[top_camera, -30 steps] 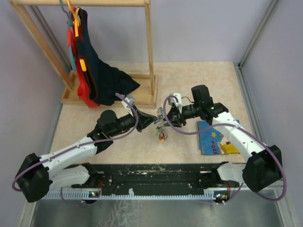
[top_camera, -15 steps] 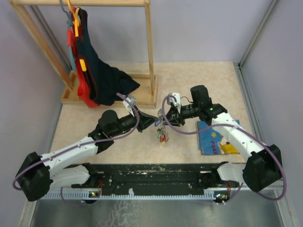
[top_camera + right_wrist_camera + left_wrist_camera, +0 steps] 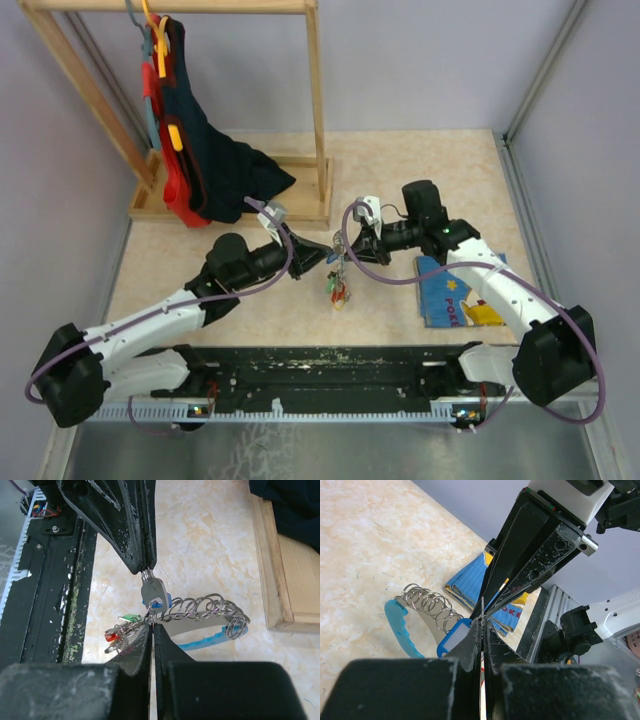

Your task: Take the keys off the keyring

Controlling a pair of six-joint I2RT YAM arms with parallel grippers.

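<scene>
Left end effector (image 3: 482, 626): we see it clenched on silver key (image 3: 153, 592).
Right end effector (image 3: 151, 626): clenched on keyring (image 3: 200, 609), 6 o'clock of key.

- Plain pale lavender walls (image 3: 420, 60) on three sides.
- Beige marbled surface (image 3: 420, 170), evenly lit.
- Wooden clothes rack (image 3: 317, 100) at rear left, hung with a dark garment (image 3: 215, 160) and a red garment (image 3: 178, 200).

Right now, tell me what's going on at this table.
Both arms meet over the middle of the table. The left hand is shut on the shaft of a silver-headed key, and the right hand is shut on the keyring just below it. The green and red keys hang from the ring too; no key looks free yet.
</scene>
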